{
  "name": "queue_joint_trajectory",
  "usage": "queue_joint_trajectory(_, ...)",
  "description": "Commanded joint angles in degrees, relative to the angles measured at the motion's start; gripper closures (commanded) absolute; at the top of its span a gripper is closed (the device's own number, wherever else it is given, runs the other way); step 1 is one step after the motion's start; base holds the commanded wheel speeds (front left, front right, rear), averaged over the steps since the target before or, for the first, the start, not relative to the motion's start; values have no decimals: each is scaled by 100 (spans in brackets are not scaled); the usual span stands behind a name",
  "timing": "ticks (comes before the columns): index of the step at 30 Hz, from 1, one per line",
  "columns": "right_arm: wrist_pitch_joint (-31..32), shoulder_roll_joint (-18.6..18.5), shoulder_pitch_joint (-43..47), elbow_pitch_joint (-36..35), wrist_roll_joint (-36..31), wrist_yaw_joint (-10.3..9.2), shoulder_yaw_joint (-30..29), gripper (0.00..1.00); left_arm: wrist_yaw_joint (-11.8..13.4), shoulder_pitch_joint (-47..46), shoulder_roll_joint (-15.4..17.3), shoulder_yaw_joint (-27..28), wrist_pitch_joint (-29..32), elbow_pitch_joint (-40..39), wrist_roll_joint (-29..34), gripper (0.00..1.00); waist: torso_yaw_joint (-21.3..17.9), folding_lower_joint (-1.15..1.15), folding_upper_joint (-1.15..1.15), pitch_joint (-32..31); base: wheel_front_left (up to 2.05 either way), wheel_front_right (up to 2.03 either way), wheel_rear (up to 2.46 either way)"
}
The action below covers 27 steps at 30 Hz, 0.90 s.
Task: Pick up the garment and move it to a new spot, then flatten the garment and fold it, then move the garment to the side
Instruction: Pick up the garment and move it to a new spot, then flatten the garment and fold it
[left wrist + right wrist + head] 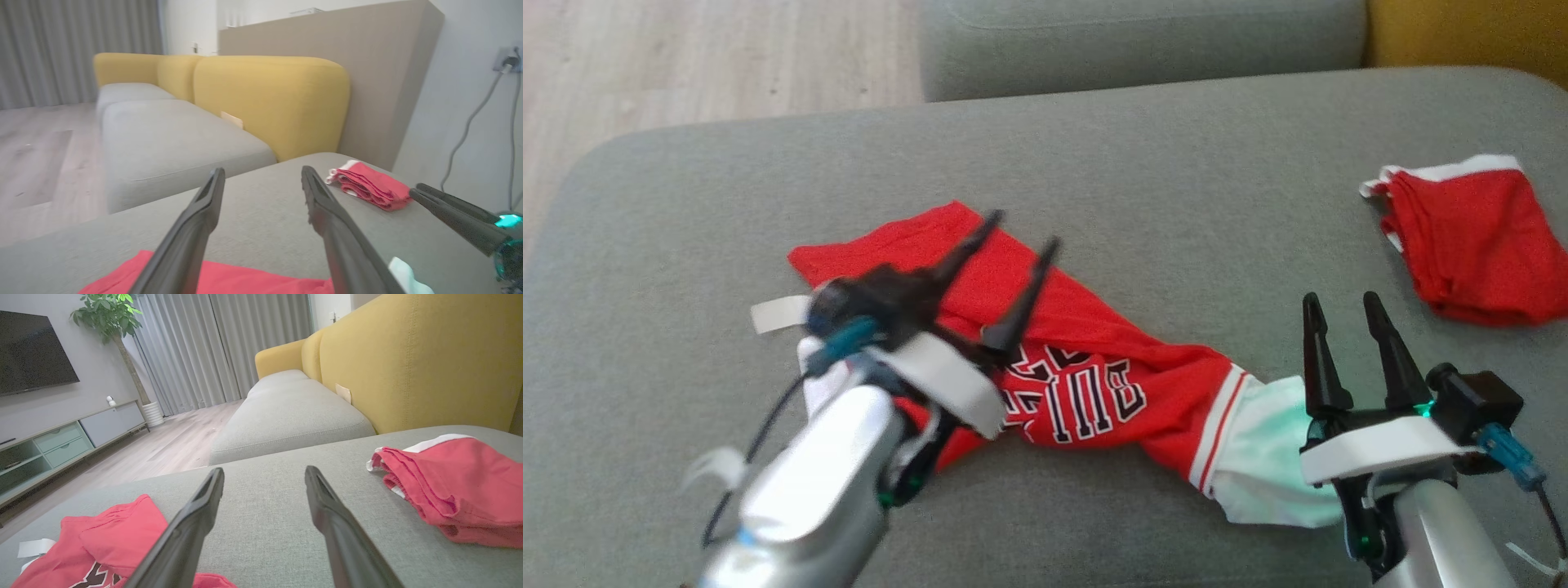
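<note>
Head view: you are looking at the red garment (1094, 327) lying crumpled beneath the left gripper (1025, 229), its jaws spread and empty.
Right gripper (1342, 298): jaws are standing wide, holding nothing, the garment's white end (1258, 465) just beside them.

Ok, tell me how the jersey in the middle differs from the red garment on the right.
The jersey lies stretched out and twisted; the red garment is folded into a compact stack. The jersey shows dark lettering; the red garment looks plain. The jersey covers more of the cushion than the red garment does. Both are red with white trim.
</note>
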Motion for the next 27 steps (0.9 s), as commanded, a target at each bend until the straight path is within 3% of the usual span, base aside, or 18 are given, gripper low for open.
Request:
queue_joint_trajectory(1,-61,-11,-76,-207,-46,-5,138,0,124,41,182,611,-47,-359,69,0,170,0,0,-97,0,0,0)
queue_joint_trajectory(7,-61,-11,17,-261,-42,-5,139,0,331,983,246,1772,-47,-846,244,0,393,0,0,-199,0,0,0)
queue_joint_trajectory(13,-61,-11,130,-278,-25,-5,174,0,253,1969,4,2594,-48,-1029,474,0,515,0,0,-274,0,0,0)
queue_joint_trajectory(27,20,-11,111,-245,-105,-5,418,0,-279,2417,-612,3223,-48,-905,1043,0,666,0,0,-243,0,0,0)
